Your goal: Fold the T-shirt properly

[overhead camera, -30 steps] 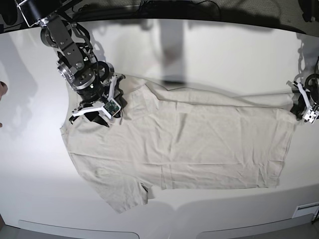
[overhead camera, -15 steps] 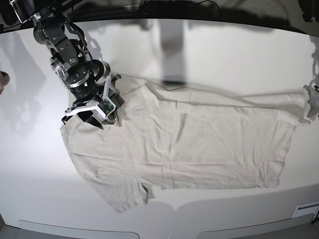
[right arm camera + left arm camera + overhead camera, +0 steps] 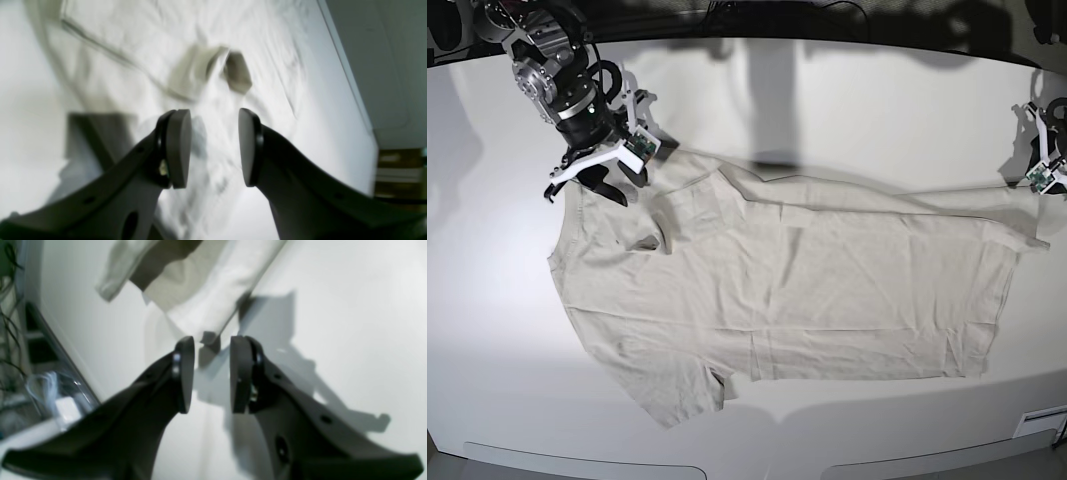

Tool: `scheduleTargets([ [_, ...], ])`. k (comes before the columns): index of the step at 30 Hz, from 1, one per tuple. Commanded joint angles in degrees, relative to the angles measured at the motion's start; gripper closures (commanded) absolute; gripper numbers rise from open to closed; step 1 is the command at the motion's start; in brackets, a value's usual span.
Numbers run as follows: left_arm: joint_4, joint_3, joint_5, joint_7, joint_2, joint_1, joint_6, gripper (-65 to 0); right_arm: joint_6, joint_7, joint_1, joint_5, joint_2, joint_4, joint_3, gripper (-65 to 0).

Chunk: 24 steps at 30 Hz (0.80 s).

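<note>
The right hand (image 3: 587, 180) has lifted off the T-shirt (image 3: 827, 290) and drawn back toward eleven o'clock on the bench (image 3: 847, 110). A second ago it was already open well above the collar and shoulder area; its fingers still stand apart with nothing between them, and the wrist view shows only wrinkled cloth lying loose below the gap. Where it let go, a small flap of cloth (image 3: 689, 205) lies turned over near the neck.

The left hand (image 3: 1039, 160) has also pulled away, from the hem corner up toward two o'clock. Its fingers (image 3: 185, 373) are moderately apart and empty in the wrist view, with the hem corner (image 3: 208, 336) lying on the bench just beyond the tips, not pinched. The gap looks to be narrowing, so how it will settle I cannot tell.

The T-shirt lies spread across the middle of the bench, collar end toward nine o'clock, hem toward three, the top long edge already turned in as a narrow strip and one sleeve sticking out at seven o'clock.

My reading: one lengthwise fold has just been laid down and released. Most of the folding is not yet done, and both hands must take new grips.
</note>
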Motion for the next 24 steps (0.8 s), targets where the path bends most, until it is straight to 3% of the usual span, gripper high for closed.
scheduleTargets([
  [1, 1.9, -0.7, 0.6, 0.4, -1.7, 0.0, 0.9, -17.4, -1.0, 0.1, -0.3, -0.9, 1.2, 2.2, 0.5, -23.7],
  [4, 4.9, -0.7, 3.9, 0.8, -1.6, 1.1, 0.8, -17.4, -0.3, -2.1, -2.2, -1.9, 2.4, 4.5, 0.5, -23.7],
  [10, 4.9, -0.7, 10.8, -5.2, -0.5, 1.1, 0.8, -17.6, 0.3, -4.9, -4.1, -4.1, 2.2, 4.8, 0.6, -23.7],
  [19, -1.4, -0.5, 13.4, -12.3, 1.8, -0.9, 0.8, -17.6, 0.2, -5.2, -4.3, -6.4, 0.2, 4.8, 0.7, -23.7],
  [24, -8.0, -0.5, 23.3, -18.3, 6.1, -4.3, 0.8, -17.6, 0.2, -5.2, -4.3, -6.8, -0.6, 4.8, 0.7, -23.7],
])
